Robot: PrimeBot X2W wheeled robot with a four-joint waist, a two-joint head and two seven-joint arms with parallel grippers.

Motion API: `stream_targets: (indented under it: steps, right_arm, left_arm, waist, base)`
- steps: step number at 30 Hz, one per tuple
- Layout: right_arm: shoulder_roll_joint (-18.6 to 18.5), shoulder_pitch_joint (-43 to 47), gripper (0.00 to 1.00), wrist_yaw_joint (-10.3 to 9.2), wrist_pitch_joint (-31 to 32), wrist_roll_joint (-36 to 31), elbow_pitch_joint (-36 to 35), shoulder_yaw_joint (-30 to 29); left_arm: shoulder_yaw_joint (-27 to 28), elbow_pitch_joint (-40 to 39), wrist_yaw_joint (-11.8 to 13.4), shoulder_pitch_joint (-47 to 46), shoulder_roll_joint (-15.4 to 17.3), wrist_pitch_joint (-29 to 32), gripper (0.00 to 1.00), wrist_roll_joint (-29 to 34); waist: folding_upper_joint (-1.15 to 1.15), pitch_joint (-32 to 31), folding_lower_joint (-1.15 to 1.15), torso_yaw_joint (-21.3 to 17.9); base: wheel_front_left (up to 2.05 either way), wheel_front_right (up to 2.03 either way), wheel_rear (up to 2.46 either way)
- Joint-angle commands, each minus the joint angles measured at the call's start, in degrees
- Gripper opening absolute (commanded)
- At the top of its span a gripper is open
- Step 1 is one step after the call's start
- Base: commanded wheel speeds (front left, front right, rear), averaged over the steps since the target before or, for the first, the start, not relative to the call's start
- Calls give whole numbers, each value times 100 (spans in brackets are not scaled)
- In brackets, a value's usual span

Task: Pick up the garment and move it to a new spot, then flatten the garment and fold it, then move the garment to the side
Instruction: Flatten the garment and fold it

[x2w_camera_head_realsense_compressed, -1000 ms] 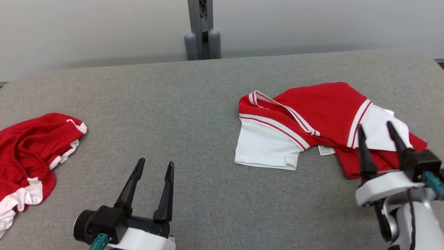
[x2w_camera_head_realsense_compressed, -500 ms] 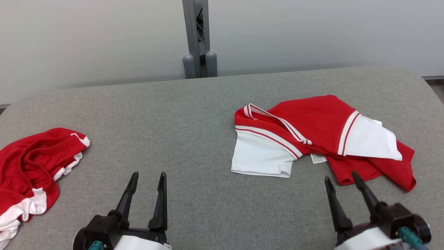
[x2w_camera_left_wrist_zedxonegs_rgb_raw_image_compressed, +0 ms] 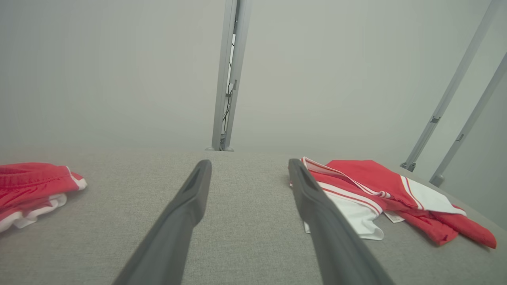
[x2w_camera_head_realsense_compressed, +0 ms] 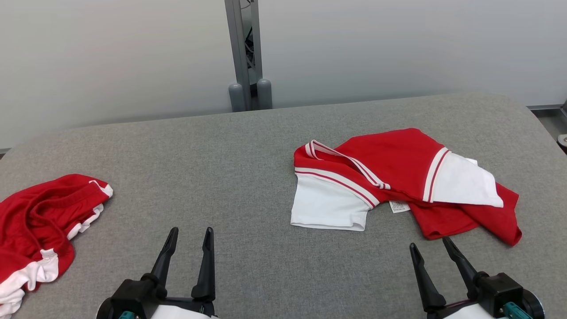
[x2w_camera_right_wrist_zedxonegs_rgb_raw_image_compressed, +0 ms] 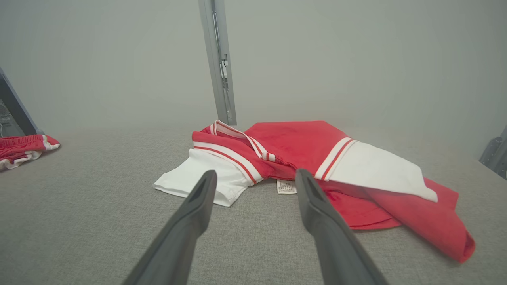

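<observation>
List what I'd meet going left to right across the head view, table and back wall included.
crumpled red garment → left gripper → grey post → red-and-white shirt

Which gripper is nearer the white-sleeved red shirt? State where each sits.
Right. The right gripper sits just short of the shirt, not touching. The left gripper is well off to its left, over the grey surface.
</observation>
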Motion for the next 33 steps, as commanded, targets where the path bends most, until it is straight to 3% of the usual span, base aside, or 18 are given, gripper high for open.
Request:
stream_targets:
  steps: [1,14,33]
  right_arm:
    - [-24,11,100,-1,-7,34,14,25]
    - [-23,-133,100,-2,-7,72,296,166]
    - [-23,-885,100,-2,-7,166,531,445]
  left_arm:
    - [-11,1,35,26,19,-21,100,15]
    - [-359,638,-168,-301,18,-21,100,-140]
    - [-1710,2854,-387,-2475,24,621,100,-1016]
  waist:
    - [0,-24,0,6]
    - [0,110,0,-55]
    - [0,1030,0,-624]
  base:
    - [0,0,0]
    - [0,0,0]
    - [0,0,0]
